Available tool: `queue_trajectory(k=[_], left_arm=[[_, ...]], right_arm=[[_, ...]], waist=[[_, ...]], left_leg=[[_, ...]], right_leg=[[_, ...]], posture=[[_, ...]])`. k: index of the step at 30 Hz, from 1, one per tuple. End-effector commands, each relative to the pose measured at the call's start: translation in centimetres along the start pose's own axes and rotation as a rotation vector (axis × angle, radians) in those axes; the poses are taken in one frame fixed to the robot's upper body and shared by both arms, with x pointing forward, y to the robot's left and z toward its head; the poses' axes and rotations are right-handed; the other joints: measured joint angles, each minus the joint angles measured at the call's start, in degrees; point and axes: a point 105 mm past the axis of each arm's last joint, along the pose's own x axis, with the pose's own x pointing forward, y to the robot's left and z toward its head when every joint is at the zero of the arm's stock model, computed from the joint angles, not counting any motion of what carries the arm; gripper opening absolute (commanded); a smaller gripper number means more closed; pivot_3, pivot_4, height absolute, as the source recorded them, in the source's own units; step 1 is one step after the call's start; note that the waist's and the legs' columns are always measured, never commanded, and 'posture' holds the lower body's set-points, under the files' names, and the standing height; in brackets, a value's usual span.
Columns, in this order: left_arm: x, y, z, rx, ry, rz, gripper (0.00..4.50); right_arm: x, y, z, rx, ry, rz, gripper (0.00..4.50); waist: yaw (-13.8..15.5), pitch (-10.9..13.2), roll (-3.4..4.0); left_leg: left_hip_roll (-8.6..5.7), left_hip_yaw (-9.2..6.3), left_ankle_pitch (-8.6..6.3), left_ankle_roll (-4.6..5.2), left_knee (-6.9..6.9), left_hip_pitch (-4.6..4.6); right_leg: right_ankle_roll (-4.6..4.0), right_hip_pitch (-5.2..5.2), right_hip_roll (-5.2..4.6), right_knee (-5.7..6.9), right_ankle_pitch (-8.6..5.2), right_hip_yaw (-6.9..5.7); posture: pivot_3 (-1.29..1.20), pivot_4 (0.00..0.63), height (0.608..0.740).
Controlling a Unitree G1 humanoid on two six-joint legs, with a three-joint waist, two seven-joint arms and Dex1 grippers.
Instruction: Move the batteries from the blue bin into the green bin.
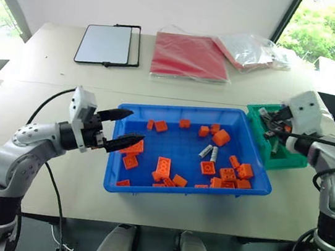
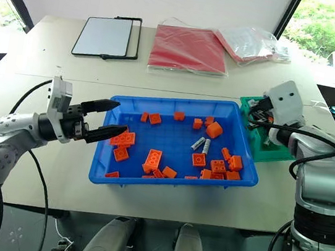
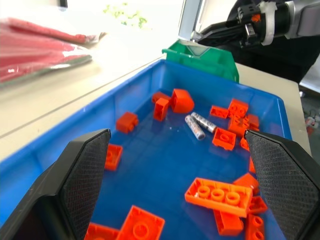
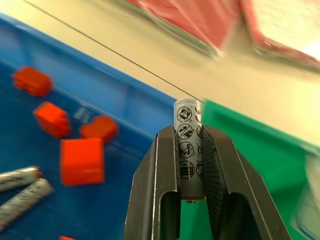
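A silver-grey, cylindrical battery (image 4: 189, 150) with printed symbols is being gripped upright between the textured black fingers of the right pincer (image 4: 190, 165), which is being held at the glossy green bin (image 1: 282, 151) beside the blue bin (image 1: 177, 186). Two more batteries (image 1: 209, 152) are lying side by side on the smooth floor of the shallow, rolled-rim blue bin, among studded orange bricks (image 1: 163, 166), well apart from both pincers. The left pincer (image 1: 123, 129) is being held open at the blue bin's left rim, pointed across it. Red folders (image 1: 190, 55) are lying on the pale desk (image 1: 47, 96).
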Motion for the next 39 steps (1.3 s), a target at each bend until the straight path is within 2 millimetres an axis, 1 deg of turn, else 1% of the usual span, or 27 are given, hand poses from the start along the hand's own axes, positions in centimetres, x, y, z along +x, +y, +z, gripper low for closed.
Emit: queue_trajectory(k=[1,3,5,8,10,12,13,14,16,18,21,25,28,34,39], left_arm=[[0.5,0.1,0.8,0.031,-0.022,-0.021,4.50],[0.7,0.2,0.9,0.033,-0.024,-0.026,4.50],[0.7,0.3,0.9,0.035,-0.023,-0.028,4.50],[0.7,0.3,0.9,0.036,-0.022,-0.030,4.50],[0.7,0.2,1.0,0.038,-0.022,-0.034,4.50],[0.7,0.1,1.1,0.037,-0.022,-0.036,4.50],[0.7,0.1,1.1,0.036,-0.021,-0.038,4.50],[0.8,0.1,1.1,0.035,-0.021,-0.039,4.50],[0.8,-0.1,1.2,0.036,-0.020,-0.044,4.50],[0.9,-0.1,1.2,0.037,-0.020,-0.048,4.50],[1.0,0.0,1.6,0.044,-0.029,-0.040,4.50],[0.8,-0.1,1.8,0.045,-0.040,-0.023,4.50],[0.5,-0.2,1.8,0.047,-0.045,-0.004,4.50],[0.2,-0.5,2.1,0.048,-0.059,0.029,4.50],[0.0,-0.5,2.3,0.053,-0.069,0.054,4.50]], right_arm=[[-0.3,-1.5,0.3,-0.064,-0.017,-0.126,2.13],[-0.3,-1.2,0.8,-0.055,-0.044,-0.121,3.17],[-0.4,-0.5,2.0,-0.049,-0.099,-0.085,4.16],[-1.0,1.5,4.6,-0.006,-0.210,0.014,4.16],[-1.3,3.9,5.8,0.043,-0.254,0.136,4.16],[-1.8,7.2,5.9,0.002,-0.252,0.301,4.16],[-1.9,8.7,5.5,-0.048,-0.234,0.382,4.16],[-2.0,9.7,5.1,-0.091,-0.215,0.449,4.16],[-1.5,11.1,4.5,-0.171,-0.185,0.566,4.16],[-0.7,11.6,3.9,-0.242,-0.153,0.650,4.16],[0.6,11.8,2.6,-0.490,-0.136,0.759,4.16],[2.8,10.9,2.3,-0.609,-0.110,0.838,4.16],[3.4,10.8,1.5,-0.758,-0.088,0.934,4.16],[4.4,10.7,0.9,-0.913,-0.078,1.040,4.16],[5.3,10.1,0.7,-0.968,-0.071,1.048,4.16]], waist=[[0.02,0.00,0.00],[-0.04,0.00,0.00],[-0.10,0.00,0.01],[-0.22,0.00,0.01],[-0.29,0.01,0.01],[-0.17,0.01,0.01],[-0.09,0.01,0.01],[0.02,0.01,0.01],[0.08,0.01,0.00],[-0.01,0.01,-0.01],[-0.14,0.02,-0.01],[-0.75,0.03,-0.02],[-1.27,0.04,-0.03],[-1.44,0.05,-0.03],[-1.38,0.05,-0.02]], left_leg=[[0.01,0.00,0.00,0.00,-0.01,0.00],[0.02,0.00,0.00,0.01,-0.02,0.00],[0.02,0.03,-0.01,0.03,-0.02,0.00],[0.05,0.03,-0.02,0.05,-0.02,0.00],[0.08,0.03,-0.02,0.05,-0.02,0.00],[0.12,0.00,-0.03,0.06,-0.02,0.00],[0.13,-0.01,-0.04,0.09,-0.02,0.00],[0.13,-0.02,-0.06,0.11,-0.02,0.00],[0.13,-0.02,-0.09,0.15,0.00,0.00],[0.12,0.05,-0.10,0.17,0.01,0.00],[0.11,0.14,-0.10,0.18,0.07,0.00],[0.17,0.19,-0.10,0.18,0.03,0.03],[0.21,0.18,-0.11,0.18,-0.01,0.03],[0.24,0.19,-0.15,0.16,-0.01,0.02],[0.24,0.18,-0.15,0.15,0.00,0.04]], right_leg=[[0.01,0.01,0.01,-0.01,0.00,0.00],[0.08,0.01,0.03,-0.02,0.04,-0.01],[0.09,0.01,0.03,-0.04,0.05,-0.01],[0.15,0.03,0.06,-0.08,0.08,-0.01],[0.15,0.03,0.07,-0.08,0.08,-0.01],[0.15,0.04,0.10,-0.10,0.08,-0.04],[0.16,0.07,0.11,-0.13,0.09,-0.05],[0.15,0.09,0.12,-0.18,0.08,-0.06],[0.15,0.18,0.11,-0.28,0.08,-0.10],[0.09,0.22,0.09,-0.38,0.05,-0.09],[0.11,0.23,0.11,-0.40,0.07,-0.08],[0.26,0.20,0.24,-0.39,0.16,-0.06],[0.31,0.18,0.29,-0.39,0.19,-0.05],[0.31,0.15,0.33,-0.37,0.20,-0.02],[0.30,0.16,0.36,-0.37,0.21,-0.01]], posture=[[0.00,0.150,0.731],[0.00,0.150,0.731],[0.00,0.150,0.731],[0.00,0.150,0.731],[0.00,0.150,0.731],[0.00,0.150,0.731],[0.00,0.150,0.731],[0.00,0.150,0.731],[0.00,0.150,0.731],[0.00,0.150,0.731],[0.00,0.150,0.731],[0.00,0.150,0.731],[0.00,0.150,0.731],[0.00,0.150,0.731],[0.00,0.150,0.731]])
